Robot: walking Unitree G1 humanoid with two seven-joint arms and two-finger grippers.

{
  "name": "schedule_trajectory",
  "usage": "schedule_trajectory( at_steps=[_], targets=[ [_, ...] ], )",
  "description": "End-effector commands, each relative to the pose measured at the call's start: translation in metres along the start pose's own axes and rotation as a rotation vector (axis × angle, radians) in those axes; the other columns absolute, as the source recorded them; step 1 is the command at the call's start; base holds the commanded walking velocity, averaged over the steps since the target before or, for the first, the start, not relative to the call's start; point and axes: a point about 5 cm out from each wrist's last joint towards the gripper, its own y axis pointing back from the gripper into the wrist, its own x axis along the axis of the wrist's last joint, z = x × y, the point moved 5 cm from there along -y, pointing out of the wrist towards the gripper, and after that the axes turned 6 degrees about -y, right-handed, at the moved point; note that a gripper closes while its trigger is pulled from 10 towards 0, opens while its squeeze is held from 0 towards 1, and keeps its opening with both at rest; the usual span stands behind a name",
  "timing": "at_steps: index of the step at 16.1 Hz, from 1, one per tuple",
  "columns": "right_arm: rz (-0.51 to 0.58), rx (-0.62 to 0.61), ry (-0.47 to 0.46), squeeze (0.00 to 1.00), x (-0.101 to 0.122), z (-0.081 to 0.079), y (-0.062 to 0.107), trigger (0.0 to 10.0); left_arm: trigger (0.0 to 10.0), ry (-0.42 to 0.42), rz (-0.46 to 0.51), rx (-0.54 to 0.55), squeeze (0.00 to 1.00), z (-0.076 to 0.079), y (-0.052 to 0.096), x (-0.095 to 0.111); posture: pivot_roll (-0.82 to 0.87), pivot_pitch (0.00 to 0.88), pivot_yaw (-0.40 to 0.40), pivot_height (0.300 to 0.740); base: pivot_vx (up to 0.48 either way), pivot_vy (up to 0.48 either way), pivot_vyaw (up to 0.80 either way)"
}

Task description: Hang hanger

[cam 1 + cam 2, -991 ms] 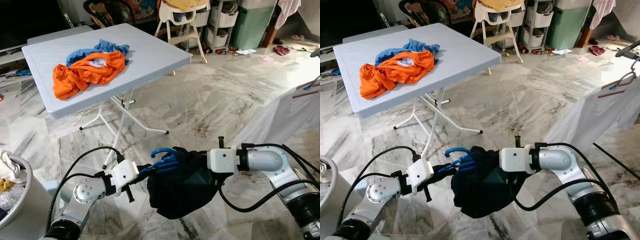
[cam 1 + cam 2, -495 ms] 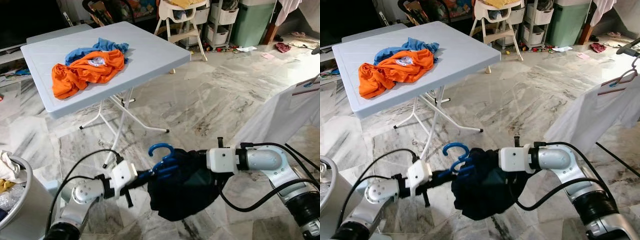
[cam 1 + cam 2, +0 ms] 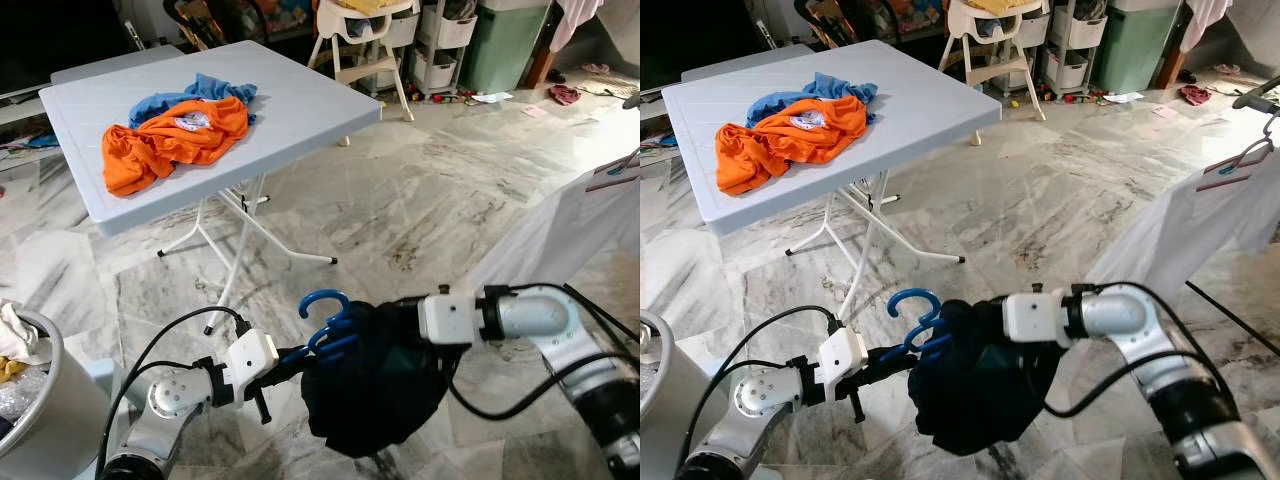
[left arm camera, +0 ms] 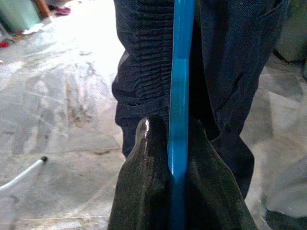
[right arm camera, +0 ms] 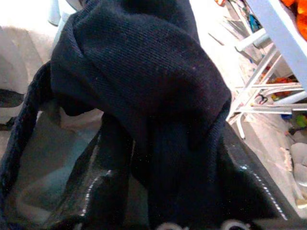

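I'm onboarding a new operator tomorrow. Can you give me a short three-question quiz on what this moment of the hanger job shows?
1. True or false: the left gripper is shut on the blue hanger.
2. What does the right gripper hold?
A. the orange shirt
B. the dark garment
C. the white cloth
3. Fill in: the orange shirt lies on the ____ table, beside a blue garment.

Key
1. True: its two black fingers clamp the hanger's bar.
2. B: the dark garment, bunched on the hanger.
3. White folding.
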Motion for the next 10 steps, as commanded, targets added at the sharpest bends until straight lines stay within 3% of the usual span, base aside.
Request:
schedule_trajectory(
  at_steps=[1,6,10],
  targets=[
    [-0.002,-0.001,-0.001,1.0,0.001,0.006,0.003,10.0,0.0,-0.022,0.02,0.043,0.0,-0.007,0.002,0.004,-0.12,0.037,0.044,0.74,0.0,0.0,0.0],
    [-0.011,-0.011,-0.012,1.0,-0.001,0.014,0.008,10.0,0.0,-0.013,0.019,0.063,0.0,-0.002,0.003,0.001,-0.12,0.031,0.038,0.74,0.0,0.0,0.0],
    [-0.015,-0.019,-0.013,1.0,-0.004,0.015,0.007,10.0,0.0,-0.021,0.038,0.158,0.0,-0.012,0.003,0.003,-0.12,0.027,0.038,0.74,0.0,0.0,0.0]
  ],
)
